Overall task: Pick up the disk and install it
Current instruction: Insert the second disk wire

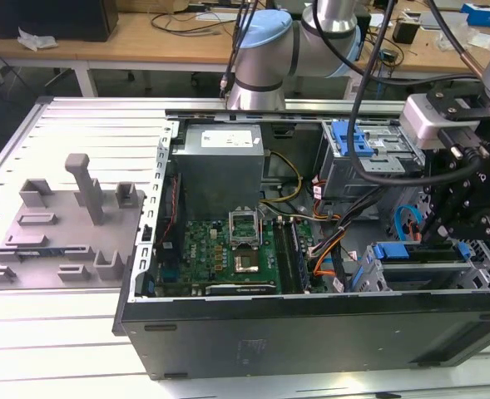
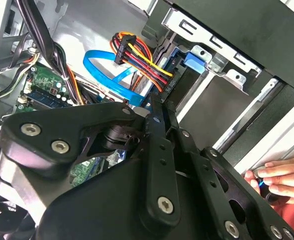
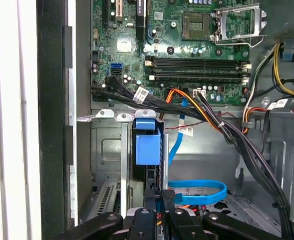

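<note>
Disk [image 3: 147,145] sits edge-on in the drive cage [image 3: 107,150] at the case corner. My end effector [image 3: 157,196] is on it; can't tell if clamped. Risks: skewed rail jams, blue cable [image 3: 196,190] snags, hand [image 2: 281,175] by table edge gets hit.

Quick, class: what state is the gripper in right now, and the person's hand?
Gripper: at the disk in the drive bay; closed or nearly so; whether it is clamped on the disk cannot be told.
Person's hand: whether it holds anything cannot be told.
</note>
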Controlling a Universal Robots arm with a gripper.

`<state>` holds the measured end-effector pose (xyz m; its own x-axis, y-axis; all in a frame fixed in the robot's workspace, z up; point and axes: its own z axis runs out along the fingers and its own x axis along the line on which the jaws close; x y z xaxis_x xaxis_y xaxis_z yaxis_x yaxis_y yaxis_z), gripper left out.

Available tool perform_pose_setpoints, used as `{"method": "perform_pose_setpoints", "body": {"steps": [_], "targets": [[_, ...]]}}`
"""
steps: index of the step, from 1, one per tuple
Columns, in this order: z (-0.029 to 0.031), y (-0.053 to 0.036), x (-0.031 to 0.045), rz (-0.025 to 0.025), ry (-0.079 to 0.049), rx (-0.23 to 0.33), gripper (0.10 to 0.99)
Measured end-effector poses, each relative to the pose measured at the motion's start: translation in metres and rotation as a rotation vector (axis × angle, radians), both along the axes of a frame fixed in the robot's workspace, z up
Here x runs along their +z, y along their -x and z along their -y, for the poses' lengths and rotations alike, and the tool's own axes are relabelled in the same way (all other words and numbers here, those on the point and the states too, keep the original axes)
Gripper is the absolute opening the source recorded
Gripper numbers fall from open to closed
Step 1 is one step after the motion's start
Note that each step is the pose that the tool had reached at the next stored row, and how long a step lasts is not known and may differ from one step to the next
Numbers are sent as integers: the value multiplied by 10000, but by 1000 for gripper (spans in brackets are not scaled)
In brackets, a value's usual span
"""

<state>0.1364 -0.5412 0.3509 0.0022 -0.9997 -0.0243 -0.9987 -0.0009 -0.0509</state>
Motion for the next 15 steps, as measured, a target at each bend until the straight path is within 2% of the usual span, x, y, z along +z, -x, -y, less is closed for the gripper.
{"method": "perform_pose_setpoints", "body": {"steps": [15], "targets": [[12, -1, -40, -8, 0, 0, 165]]}}
